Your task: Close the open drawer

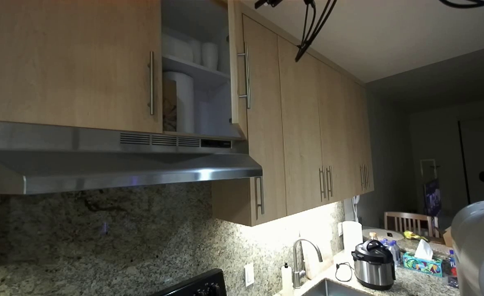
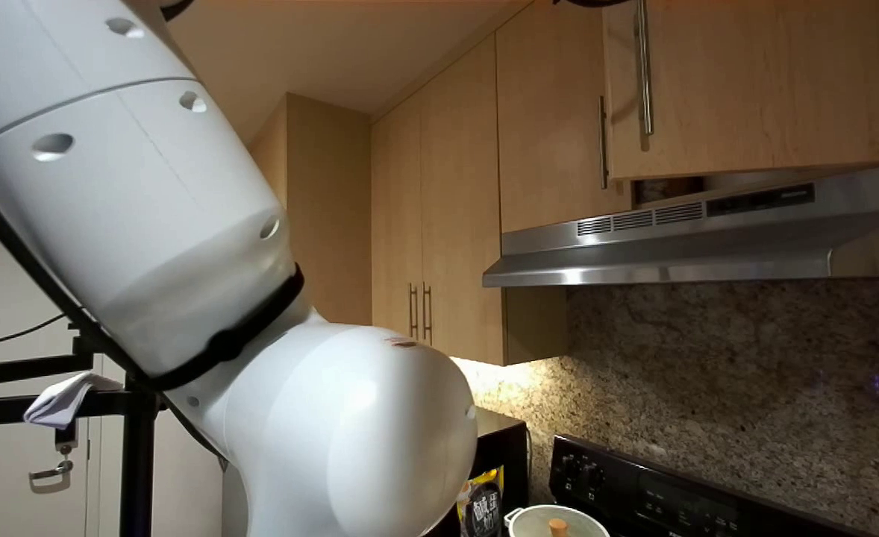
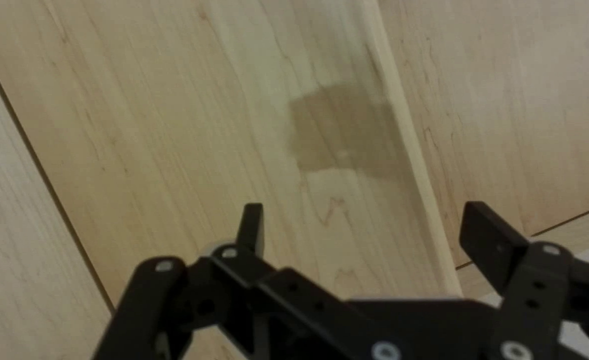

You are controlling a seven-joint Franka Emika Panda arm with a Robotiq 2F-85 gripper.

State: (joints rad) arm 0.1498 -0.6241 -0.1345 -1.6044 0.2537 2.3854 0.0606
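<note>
Looks like a home kitchen.
Has a steel range hood (image 1: pixel 123 163) under pale wood cabinets (image 1: pixel 77 61), a speckled stone backsplash (image 1: pixel 114 234) and a black stove panel (image 2: pixel 656 501); shows a sink (image 1: pixel 336 288) with a curved faucet (image 1: pixel 295 265), plus a pressure cooker (image 1: pixel 374 267) and a tissue box (image 1: pixel 423 264) on the bench (image 1: pixel 420 284); includes a lidded pot (image 2: pixel 530 522) near the stove panel and a wooden chair (image 1: pixel 409 215) farther back.

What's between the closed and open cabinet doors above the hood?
In an exterior view, beside the open door: the cabinet compartment, with white vessels on its shelf, a white cylinder and a brown item below. The wrist view doesn't show it.
</note>
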